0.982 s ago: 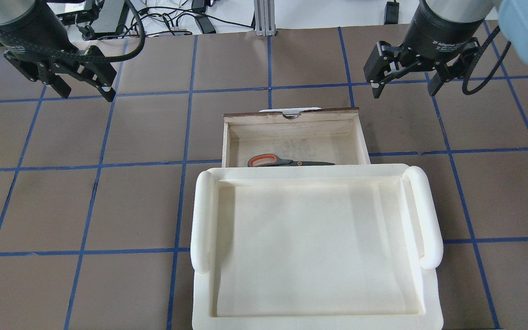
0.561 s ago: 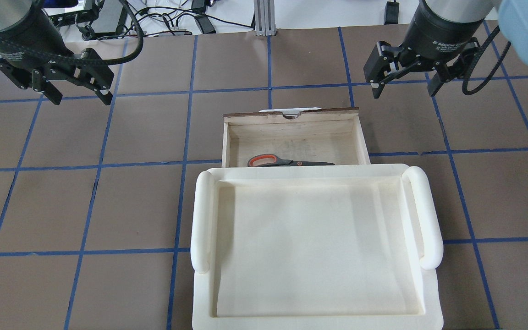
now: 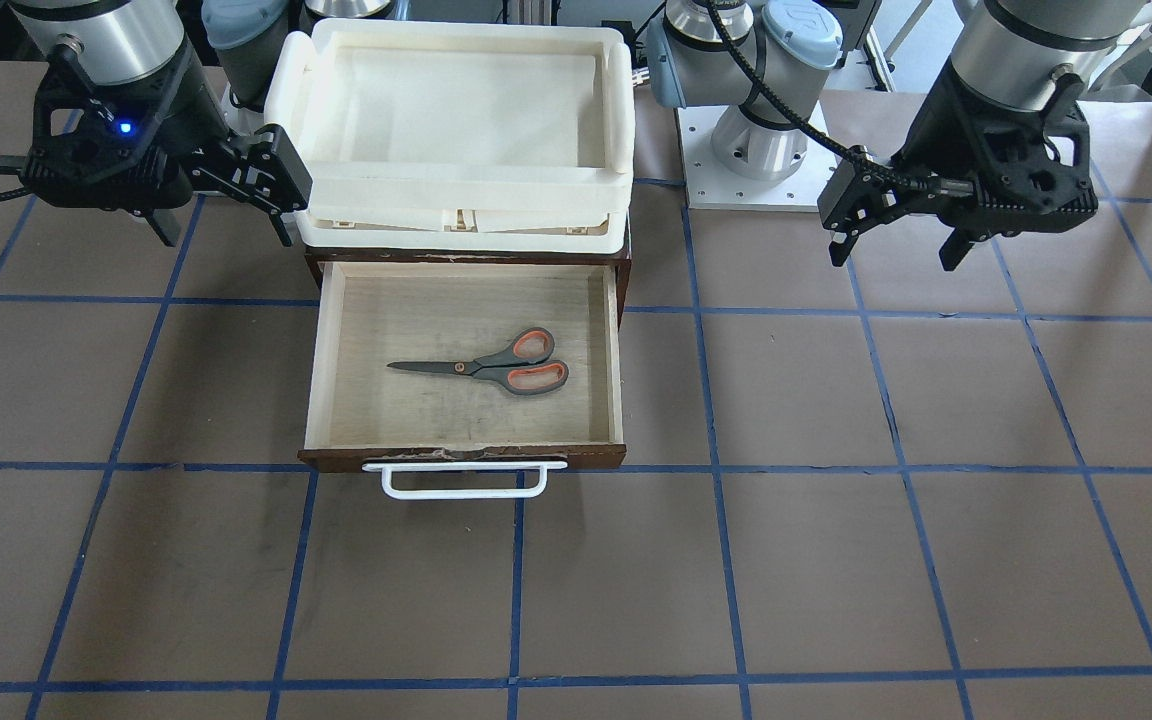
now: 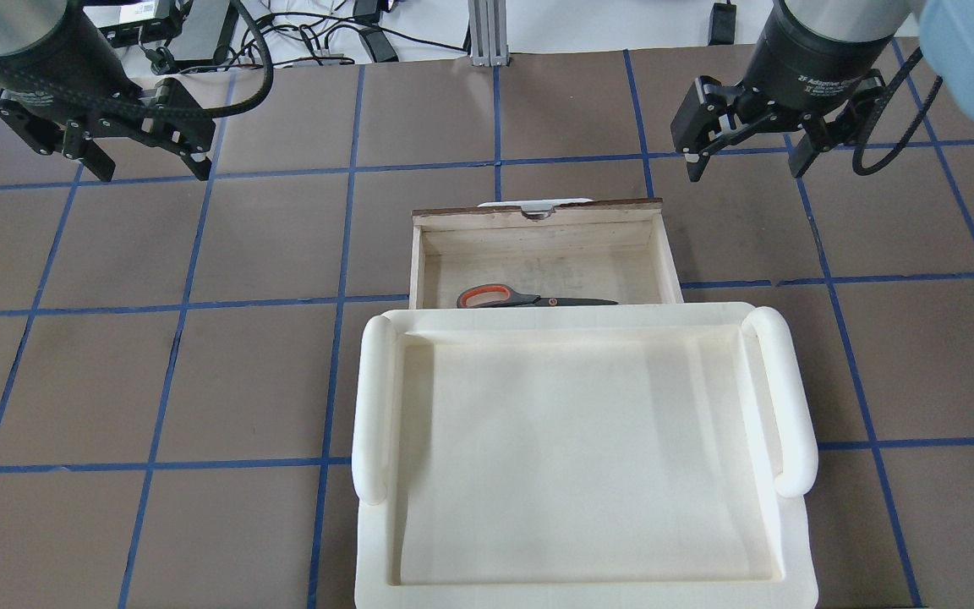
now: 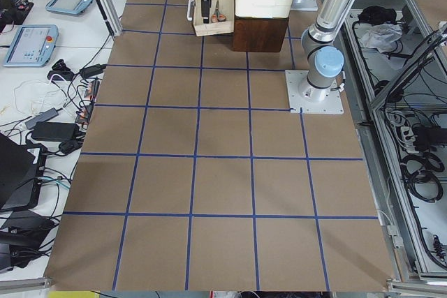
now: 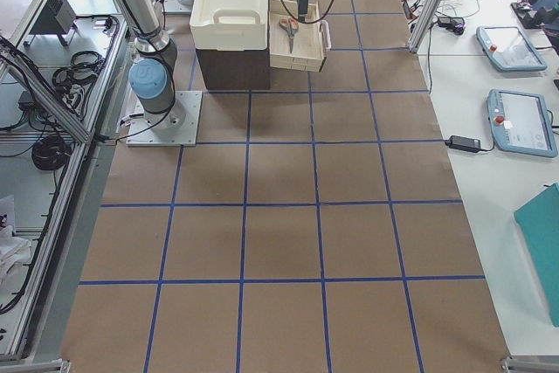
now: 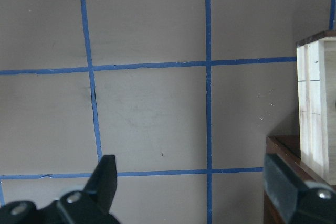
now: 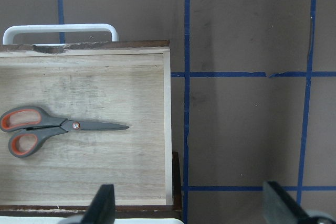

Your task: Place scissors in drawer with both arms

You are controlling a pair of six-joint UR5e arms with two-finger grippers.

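Observation:
The scissors (image 3: 496, 367) lie flat inside the open drawer (image 3: 616, 370), blades pointing toward the robot's right. They also show in the overhead view (image 4: 521, 299) and the right wrist view (image 8: 47, 129). The drawer's white handle (image 3: 464, 480) faces away from the robot. My left gripper (image 4: 153, 169) is open and empty, hovering over bare table left of the drawer; in the front view it (image 3: 894, 262) is on the right. My right gripper (image 4: 745, 169) is open and empty, hovering right of the drawer (image 4: 538, 211).
A cream-white plastic tray (image 4: 373, 397) sits on top of the dark brown cabinet (image 3: 316, 270) that the drawer slides out of. The table is brown with a blue tape grid. The left wrist view shows the drawer's corner (image 7: 315, 103) at its right edge.
My left gripper has shifted a little to the left and back, and turned slightly. The right gripper, the scissors and the drawer have not moved.

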